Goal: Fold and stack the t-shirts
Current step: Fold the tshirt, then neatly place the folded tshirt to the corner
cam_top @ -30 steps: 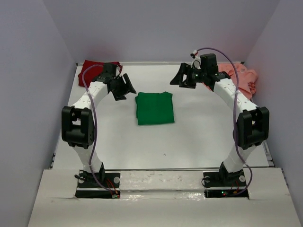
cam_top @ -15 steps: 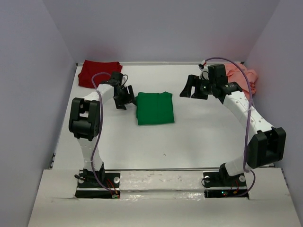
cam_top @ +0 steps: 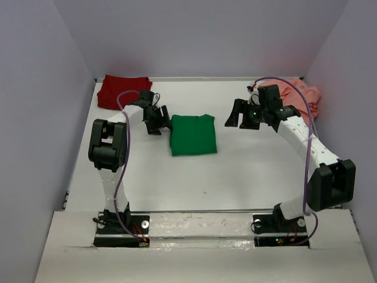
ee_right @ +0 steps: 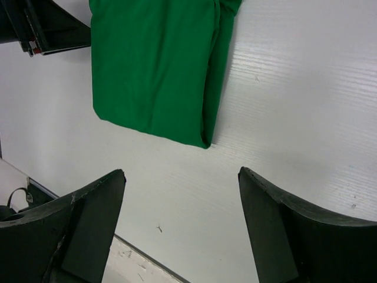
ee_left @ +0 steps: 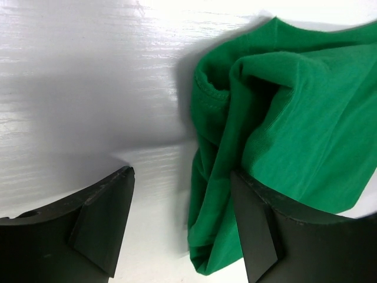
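Mid-table: green t-shirt (cam_top: 193, 135) lies folded into a flat rectangle on the white table (cam_top: 247, 171).
Far-left corner: dark red t-shirt (cam_top: 121, 89) in a loose flat heap, well apart from the green one.
Far-right corner: salmon pink t-shirt (cam_top: 300, 97) crumpled, partly hidden behind the right arm.
Left gripper (cam_top: 158, 121): fingers spread wide at the green t-shirt's far-left corner. In the wrist view one finger (ee_left: 259, 236) overlaps the rumpled cloth edge and the other sits over bare table. Nothing pinched; contact with the cloth unclear.
Right gripper (cam_top: 241, 115): fingers spread wide, nothing between them, hanging near the green t-shirt's far-right corner.
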Robot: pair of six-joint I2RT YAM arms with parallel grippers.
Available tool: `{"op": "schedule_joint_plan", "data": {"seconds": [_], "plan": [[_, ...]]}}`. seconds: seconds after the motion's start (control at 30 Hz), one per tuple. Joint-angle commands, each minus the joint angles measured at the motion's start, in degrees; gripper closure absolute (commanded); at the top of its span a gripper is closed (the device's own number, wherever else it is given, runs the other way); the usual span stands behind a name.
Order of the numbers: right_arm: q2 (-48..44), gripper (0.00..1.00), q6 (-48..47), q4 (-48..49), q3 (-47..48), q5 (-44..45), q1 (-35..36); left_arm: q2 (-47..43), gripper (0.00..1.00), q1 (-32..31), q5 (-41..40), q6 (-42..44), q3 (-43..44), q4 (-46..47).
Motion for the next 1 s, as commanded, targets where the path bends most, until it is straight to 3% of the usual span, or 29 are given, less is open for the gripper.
{"op": "schedule_joint_plan", "data": {"seconds": [0.0, 0.53, 0.97], "plan": [[-1.98, 0.17, -0.26, 0.53, -0.02, 0.00, -0.04, -3.48, 0.24, -0.10, 0.01, -1.58, -0.66, 2.14], [-0.05, 0.16, -0.52, 0.88, 0.16, -1.49, -0.04, -12.27, 0.27, 0.08, -3.52, -6.86, -4.61, 4.68], [0.65, 0.16, -0.79, 1.23, 0.33, -1.58, -0.04, -7.19, 0.28, -1.15, 0.45, -5.89, -4.53, 4.78]]}}
